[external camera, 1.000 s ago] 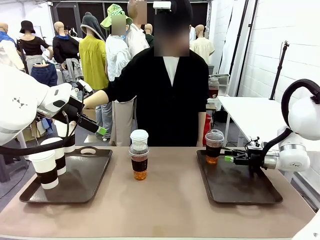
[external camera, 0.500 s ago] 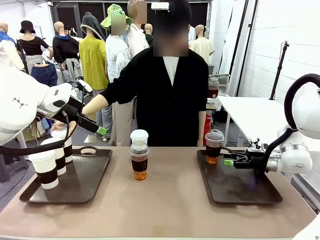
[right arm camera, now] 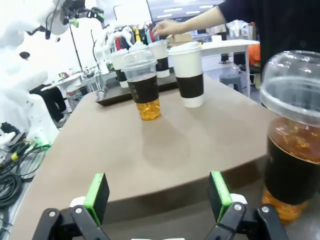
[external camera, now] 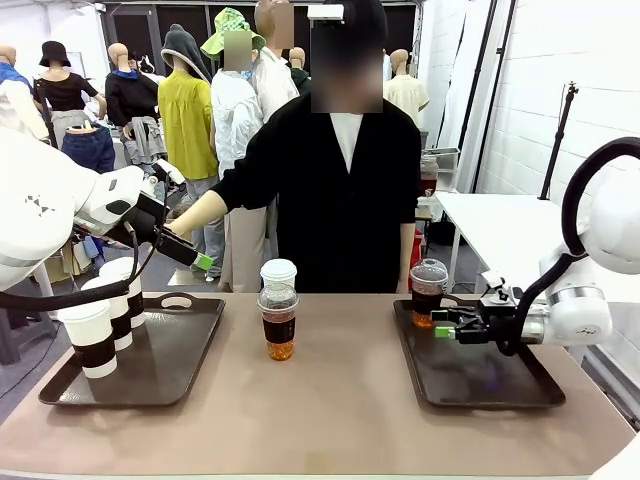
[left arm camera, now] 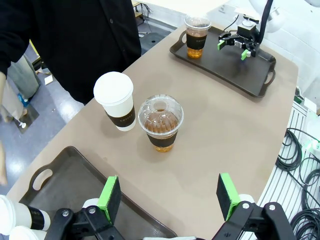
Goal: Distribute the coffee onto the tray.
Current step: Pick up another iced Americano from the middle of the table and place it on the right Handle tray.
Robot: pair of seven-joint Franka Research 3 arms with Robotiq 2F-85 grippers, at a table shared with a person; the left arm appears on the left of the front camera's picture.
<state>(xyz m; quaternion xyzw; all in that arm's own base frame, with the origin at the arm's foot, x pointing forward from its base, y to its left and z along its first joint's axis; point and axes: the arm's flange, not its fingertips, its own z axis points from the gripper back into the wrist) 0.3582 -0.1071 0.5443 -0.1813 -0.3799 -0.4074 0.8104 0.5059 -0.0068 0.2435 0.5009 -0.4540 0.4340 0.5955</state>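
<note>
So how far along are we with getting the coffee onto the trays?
Done: three paper cups stand on the left tray, one clear cup on the right tray. In hand: nothing; the right hand is open beside that clear cup, the left hand open, raised near the left tray. Left: a fourth paper cup and a second clear cup stand between the trays.

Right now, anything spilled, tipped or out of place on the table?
Nothing spilled or tipped. A white paper cup and a clear dome-lidded cup stand on bare table between left tray and right tray.
</note>
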